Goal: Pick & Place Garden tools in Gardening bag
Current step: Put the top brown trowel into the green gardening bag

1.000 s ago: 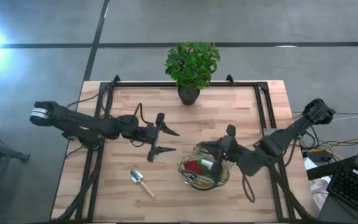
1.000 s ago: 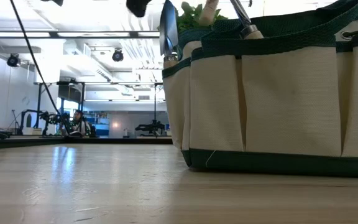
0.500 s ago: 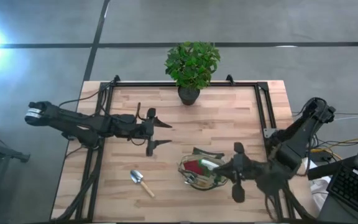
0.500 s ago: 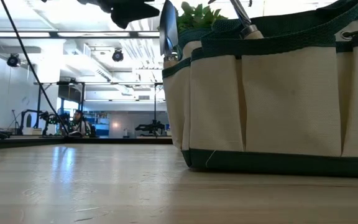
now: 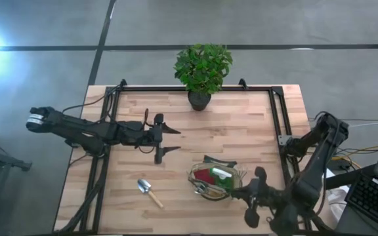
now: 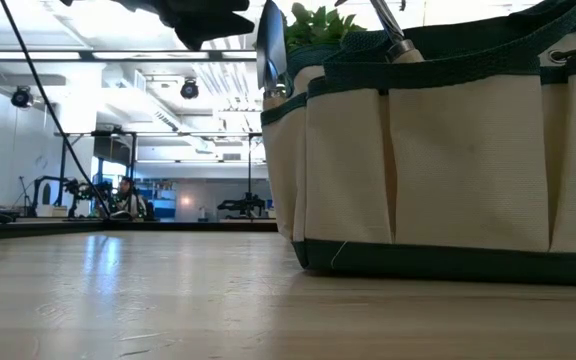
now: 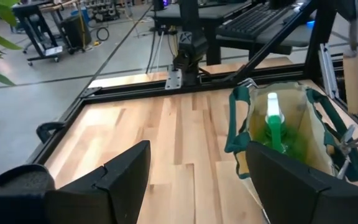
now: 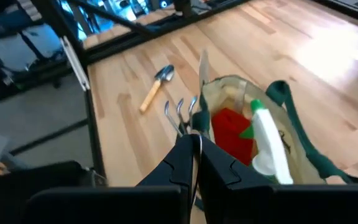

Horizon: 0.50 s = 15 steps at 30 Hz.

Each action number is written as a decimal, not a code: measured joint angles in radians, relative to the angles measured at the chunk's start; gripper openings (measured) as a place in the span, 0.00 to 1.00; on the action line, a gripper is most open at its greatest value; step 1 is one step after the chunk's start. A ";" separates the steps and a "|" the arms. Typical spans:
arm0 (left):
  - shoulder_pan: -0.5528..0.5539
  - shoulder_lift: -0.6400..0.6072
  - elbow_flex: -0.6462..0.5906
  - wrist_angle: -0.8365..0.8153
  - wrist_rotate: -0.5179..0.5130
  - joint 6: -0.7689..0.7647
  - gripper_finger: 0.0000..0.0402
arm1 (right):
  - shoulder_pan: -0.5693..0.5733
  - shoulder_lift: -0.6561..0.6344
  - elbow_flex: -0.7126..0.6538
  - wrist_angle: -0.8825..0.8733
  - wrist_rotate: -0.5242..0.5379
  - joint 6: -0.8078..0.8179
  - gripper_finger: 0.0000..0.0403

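Since a second ago the right gripper (image 5: 253, 198) has drawn back off the gardening bag (image 5: 216, 181) to its near right side, jaws pressed together on a thin wooden-handled tool, while the left gripper (image 5: 167, 141) pulled slightly left, jaws wide with nothing between them. One trowel (image 5: 149, 192) lies loose on the table (image 5: 241, 124), nearer than the left jaws, blade pointing far-left and handle near-right; one bag holds one green spray bottle (image 8: 267, 140), one red cloth (image 8: 232, 132) and a fork (image 8: 180, 114), which the wrist views show plainly and the low view hides behind fabric

Gardening bag (image 6: 448, 170) cropped at right edge.
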 joint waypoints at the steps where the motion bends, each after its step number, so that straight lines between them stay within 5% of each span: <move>1: 0.000 0.000 0.000 0.000 -0.007 0.000 0.66 | 0.001 0.014 0.001 -0.001 0.000 -0.011 0.02; 15: 0.002 0.000 0.000 0.005 -0.038 -0.005 0.66 | 0.000 0.115 0.079 -0.136 0.073 -0.091 0.02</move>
